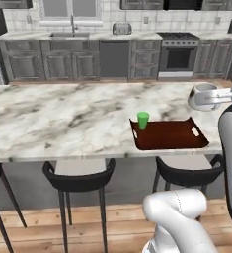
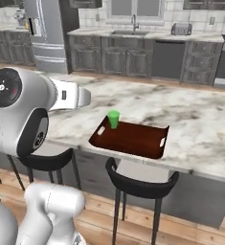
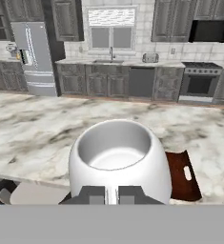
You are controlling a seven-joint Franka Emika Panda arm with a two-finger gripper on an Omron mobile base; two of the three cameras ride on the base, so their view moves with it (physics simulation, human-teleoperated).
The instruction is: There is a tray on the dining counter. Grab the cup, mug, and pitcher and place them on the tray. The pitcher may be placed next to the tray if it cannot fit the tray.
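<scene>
Mug: gripped at its near side by the claw, jaws pinched nearly shut on it — carried in the air, mouth up.
Tray: on the counter, below and left of the mug (left base view).
Cup: stands in the tray's far left corner.
Next move, likely: lower the mug toward the tray's bare middle.

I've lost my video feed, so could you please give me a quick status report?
Tool shut on mug, held above the dining counter. Cup already on tray. Nothing blocking the tray's free space.
</scene>
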